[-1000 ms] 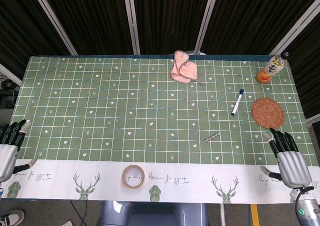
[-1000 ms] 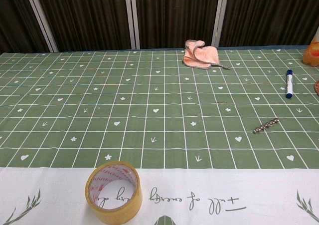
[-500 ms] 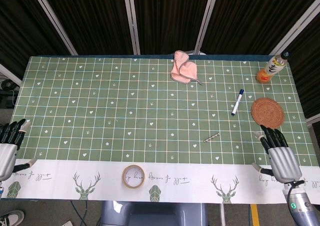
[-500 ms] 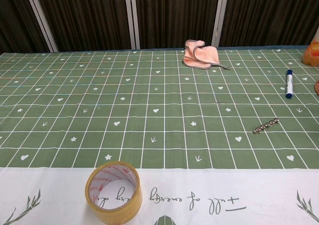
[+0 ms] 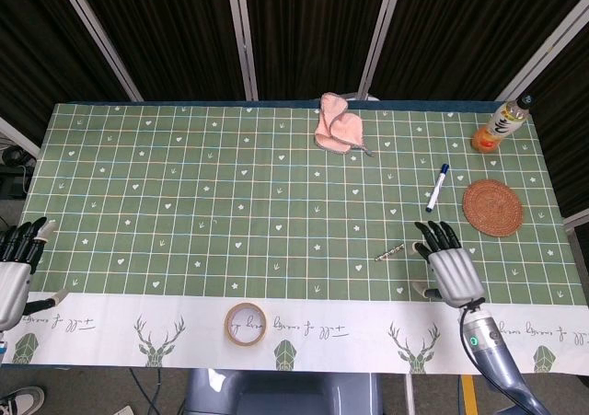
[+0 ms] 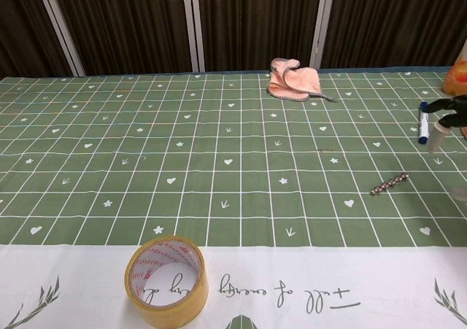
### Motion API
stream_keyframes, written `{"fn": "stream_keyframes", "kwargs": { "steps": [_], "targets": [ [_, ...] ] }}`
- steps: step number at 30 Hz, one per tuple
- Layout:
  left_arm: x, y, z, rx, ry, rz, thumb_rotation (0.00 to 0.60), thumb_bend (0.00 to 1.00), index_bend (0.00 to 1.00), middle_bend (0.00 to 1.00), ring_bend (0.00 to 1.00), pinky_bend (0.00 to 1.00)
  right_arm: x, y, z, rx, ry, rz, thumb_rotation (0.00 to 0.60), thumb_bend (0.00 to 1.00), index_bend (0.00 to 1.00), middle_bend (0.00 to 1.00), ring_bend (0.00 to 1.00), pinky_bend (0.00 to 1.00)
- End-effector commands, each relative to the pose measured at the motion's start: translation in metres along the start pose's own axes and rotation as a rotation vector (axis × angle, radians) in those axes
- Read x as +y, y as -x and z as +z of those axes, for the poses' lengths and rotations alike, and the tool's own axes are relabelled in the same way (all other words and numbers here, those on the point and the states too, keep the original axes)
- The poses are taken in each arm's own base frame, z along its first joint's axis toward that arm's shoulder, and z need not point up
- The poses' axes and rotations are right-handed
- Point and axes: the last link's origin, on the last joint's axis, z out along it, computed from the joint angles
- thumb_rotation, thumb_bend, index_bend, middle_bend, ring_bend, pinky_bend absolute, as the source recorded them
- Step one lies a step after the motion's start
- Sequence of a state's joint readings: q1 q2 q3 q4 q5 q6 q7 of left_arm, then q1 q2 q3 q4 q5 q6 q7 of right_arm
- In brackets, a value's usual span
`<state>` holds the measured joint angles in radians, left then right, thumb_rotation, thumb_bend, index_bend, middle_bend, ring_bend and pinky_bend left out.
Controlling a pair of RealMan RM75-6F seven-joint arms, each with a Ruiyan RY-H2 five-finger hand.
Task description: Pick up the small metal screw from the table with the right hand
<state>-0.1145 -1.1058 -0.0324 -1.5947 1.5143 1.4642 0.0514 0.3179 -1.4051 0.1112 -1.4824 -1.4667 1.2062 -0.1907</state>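
Observation:
The small metal screw [image 5: 390,252] [image 6: 388,184] lies on the green checked cloth, right of centre. My right hand [image 5: 447,267] hovers just right of it with fingers spread and nothing in them; in the chest view only its fingertips [image 6: 446,117] show at the right edge. My left hand [image 5: 16,266] rests open at the table's left front corner, far from the screw.
A roll of tape [image 5: 246,324] [image 6: 166,280] sits on the white front strip. A blue-capped marker [image 5: 436,188] [image 6: 422,122], a woven coaster [image 5: 492,207] and an orange bottle [image 5: 497,124] stand behind the right hand. A pink cloth [image 5: 337,124] lies at the back.
My right hand has moved left and forward from the table's right front corner to just beside the screw, entering the chest view. The left hand has stayed in place.

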Motion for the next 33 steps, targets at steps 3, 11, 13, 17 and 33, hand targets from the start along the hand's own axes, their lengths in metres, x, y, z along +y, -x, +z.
{"fn": "stream_keyframes", "kwargs": {
  "steps": [3, 11, 13, 17, 33],
  "targets": [
    [0.001, 0.002, 0.001, -0.005, 0.002, -0.003, 0.6, 0.07, 0.0, 0.0, 0.0, 0.0, -0.005, 0.015, 0.016, -0.013, 0.005, 0.0, 0.6, 0.1, 0.41, 0.09, 0.0, 0.01],
    [0.001, 0.004, 0.003, -0.013, -0.009, -0.01, 0.6, 0.07, 0.0, 0.0, 0.0, 0.0, -0.008, 0.025, 0.03, -0.007, 0.016, 0.015, 0.6, 0.1, 0.37, 0.09, 0.0, 0.01],
    [0.001, 0.004, 0.003, -0.016, -0.015, -0.018, 0.6, 0.07, 0.0, 0.0, 0.0, 0.0, -0.009, 0.027, 0.033, -0.007, 0.018, 0.019, 0.6, 0.09, 0.34, 0.09, 0.0, 0.01],
    [0.0, 0.005, 0.003, -0.024, -0.026, -0.029, 0.6, 0.07, 0.0, 0.0, 0.0, 0.0, -0.011, 0.033, 0.04, -0.014, 0.021, 0.019, 0.6, 0.09, 0.33, 0.09, 0.0, 0.01],
    [-0.003, 0.006, 0.006, -0.031, -0.048, -0.036, 0.6, 0.07, 0.0, 0.0, 0.0, 0.0, -0.026, 0.059, 0.066, -0.011, 0.033, 0.056, 0.6, 0.09, 0.33, 0.08, 0.0, 0.01]
  ]
}}
